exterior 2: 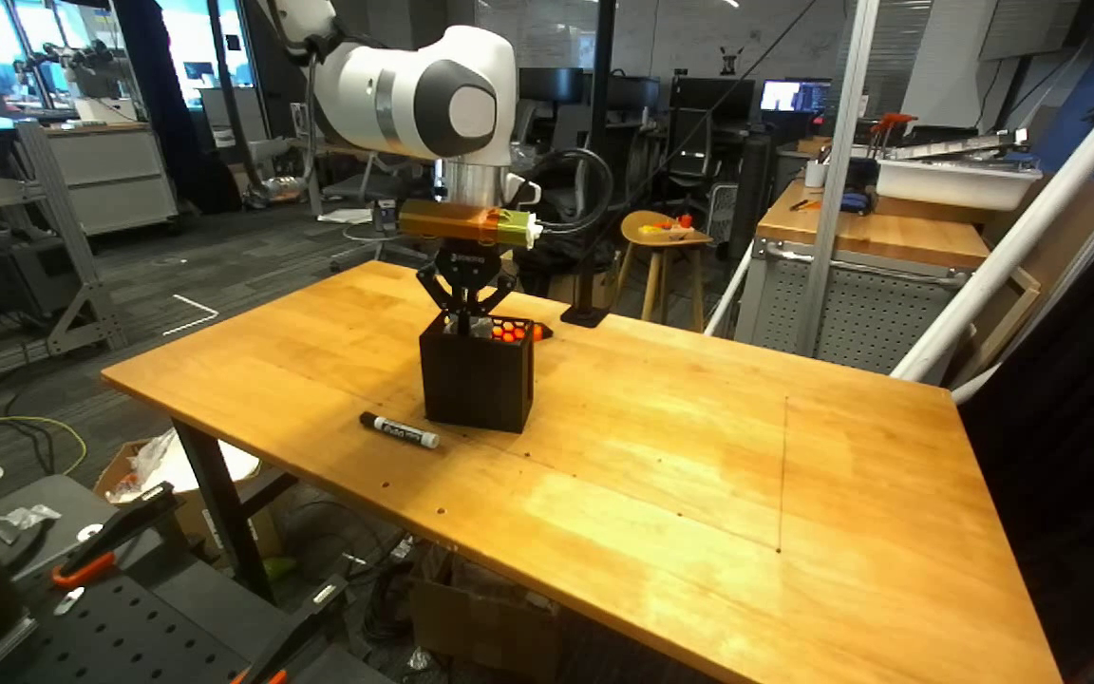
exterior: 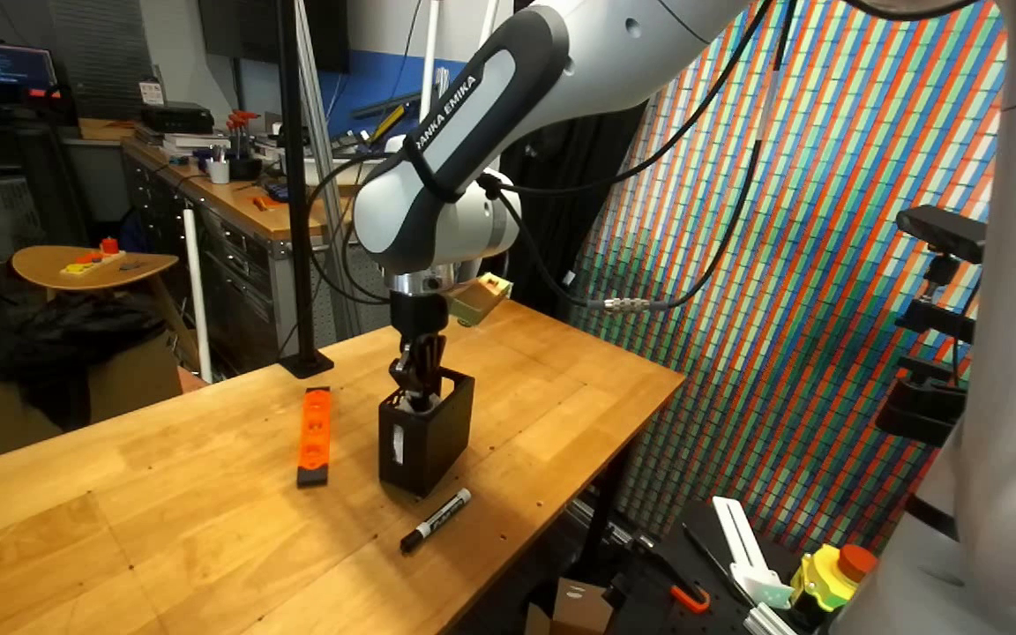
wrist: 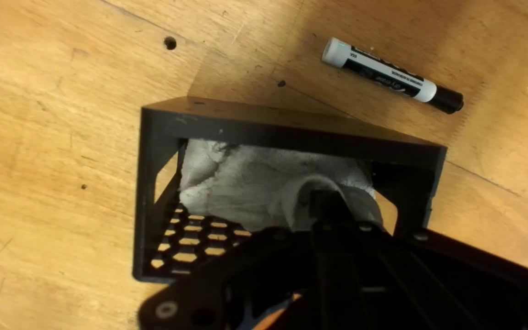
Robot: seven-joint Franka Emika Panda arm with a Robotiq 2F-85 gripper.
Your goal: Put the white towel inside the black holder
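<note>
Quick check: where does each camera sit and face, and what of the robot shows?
An exterior view: raised, slanting down over the table to the black holder, workbench behind; lower arm, forearm and gripper show.
An exterior view: raised, slanting down to the holder, stool beyond; wrist and gripper show.
Wrist view: above the holder, facing down at the white towel inside; gripper fingers enter from the bottom.
Shared: holder, gripper and marker in all three; stool in both exterior views.

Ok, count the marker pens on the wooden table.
1: the marker pen lies on the wooden table beside the black holder, not touching it. Any under the white towel would be hidden.
</note>
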